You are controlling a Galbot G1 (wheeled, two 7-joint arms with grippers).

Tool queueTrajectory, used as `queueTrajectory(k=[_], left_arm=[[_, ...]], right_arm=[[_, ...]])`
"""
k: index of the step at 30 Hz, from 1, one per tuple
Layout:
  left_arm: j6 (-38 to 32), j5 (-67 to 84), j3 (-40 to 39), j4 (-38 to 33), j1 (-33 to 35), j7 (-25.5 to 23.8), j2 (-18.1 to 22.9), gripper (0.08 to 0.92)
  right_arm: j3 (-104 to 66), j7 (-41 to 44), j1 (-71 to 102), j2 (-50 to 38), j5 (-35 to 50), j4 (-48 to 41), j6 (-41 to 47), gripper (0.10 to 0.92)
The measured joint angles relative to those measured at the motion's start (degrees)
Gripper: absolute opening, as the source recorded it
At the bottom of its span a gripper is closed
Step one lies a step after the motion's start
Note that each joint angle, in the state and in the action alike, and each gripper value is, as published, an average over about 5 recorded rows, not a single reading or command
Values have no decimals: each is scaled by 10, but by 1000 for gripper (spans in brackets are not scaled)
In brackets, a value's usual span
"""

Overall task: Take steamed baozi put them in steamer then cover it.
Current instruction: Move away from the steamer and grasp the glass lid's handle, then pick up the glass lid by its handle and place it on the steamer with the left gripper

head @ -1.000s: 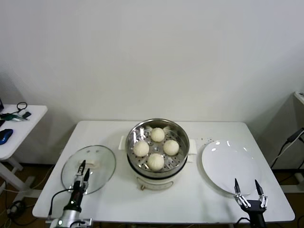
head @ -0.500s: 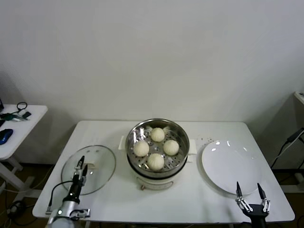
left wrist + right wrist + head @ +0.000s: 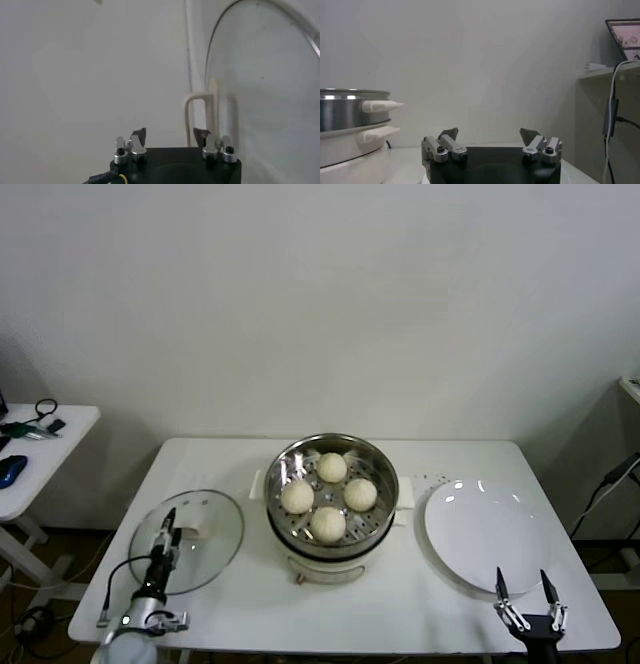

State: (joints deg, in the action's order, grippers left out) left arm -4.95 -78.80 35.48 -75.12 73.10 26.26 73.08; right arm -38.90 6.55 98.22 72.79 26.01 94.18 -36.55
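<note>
baozi (image 3: 329,495) in unlabelled steamer (image 3: 375,514)

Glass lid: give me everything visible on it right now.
The cover is a round clear glass lid with a thin metal rim and a cream-white oblong handle at its centre. It lies flat on the white table, to the left of the steamer and apart from it, so the pot is still uncovered. The left gripper is over the lid at the handle, fingers on either side of it; whether it touches is unclear.
</note>
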Motion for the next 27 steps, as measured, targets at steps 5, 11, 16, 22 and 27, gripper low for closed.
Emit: queueTrajectory(k=[5, 11, 16, 22, 27], left_arm=[[-2, 2, -2, 12, -8, -6, 2, 480], [0, 6, -1, 22, -17, -12, 4, 307], [2, 10, -1, 23, -18, -16, 4, 170], [7, 27, -2, 8, -11, -28, 1, 134], [19, 64, 2, -39, 4, -53, -11, 134]], right_arm=[[1, 2, 0, 2, -1, 2, -1, 823], [2, 3, 1, 7, -6, 2, -3, 823], [2, 3, 2, 9, -9, 2, -4, 823], [-3, 1, 2, 10, -15, 8, 1, 823], [-7, -5, 2, 9, -27, 8, 15, 823]])
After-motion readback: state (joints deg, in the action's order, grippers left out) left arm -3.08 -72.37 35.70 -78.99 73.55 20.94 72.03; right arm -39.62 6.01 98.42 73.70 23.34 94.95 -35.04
